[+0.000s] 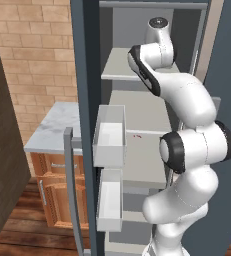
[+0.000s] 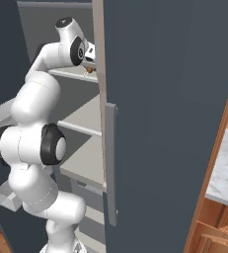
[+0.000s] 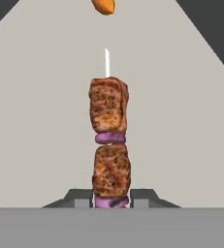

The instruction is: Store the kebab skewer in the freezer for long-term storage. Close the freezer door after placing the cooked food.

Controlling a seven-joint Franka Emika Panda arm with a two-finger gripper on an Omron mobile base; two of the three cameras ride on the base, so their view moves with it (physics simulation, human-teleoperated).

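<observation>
Brown seared chunks, purple slices on kebab skewer [image 3: 109,145], white tip bare

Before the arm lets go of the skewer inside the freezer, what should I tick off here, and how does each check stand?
1. Gripper shut on the kebab skewer: ok.
2. Hand inside the freezer, over a pale shelf: ok.
3. Shelf bare right around the skewer: ok; an orange food piece lies farther back.
4. Skewer resting on the shelf: cannot tell.
5. Freezer door open wide enough for the arm: ok.
6. Door closed: not ok, step still ahead.
</observation>
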